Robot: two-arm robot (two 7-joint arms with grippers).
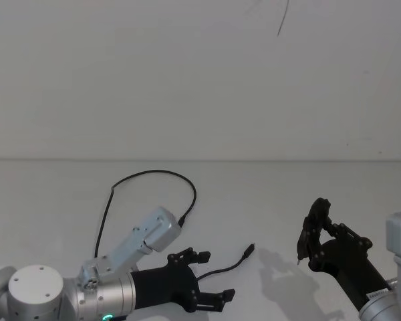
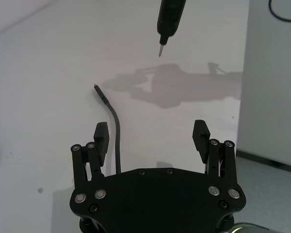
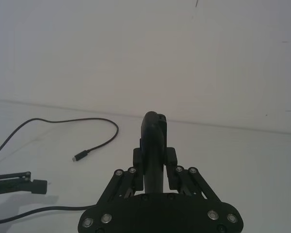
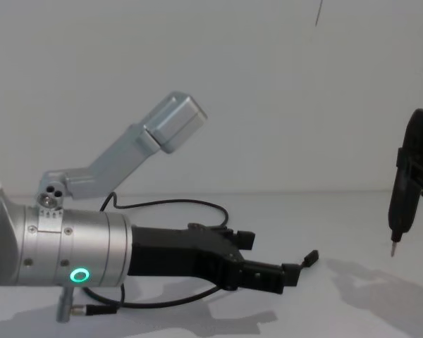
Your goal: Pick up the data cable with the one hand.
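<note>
Your left gripper (image 1: 212,275) hangs low over the white table (image 1: 287,194), fingers spread wide; one end of the data cable (image 1: 154,172) lies on the table between them, not gripped, with its plug just beyond; to the right, your right gripper (image 3: 154,158) clamps a black pointed tool (image 4: 407,183) held clear of the table; farther off, the cable loops behind the left arm.

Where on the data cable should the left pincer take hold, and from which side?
Probably the straight stretch just behind the free plug of the data cable, which lies on the table between the fingers of the open left pincer. Come down from above, jaws across the cable's line. The right pincer, holding a pointed tool, hangs off to the right.
</note>
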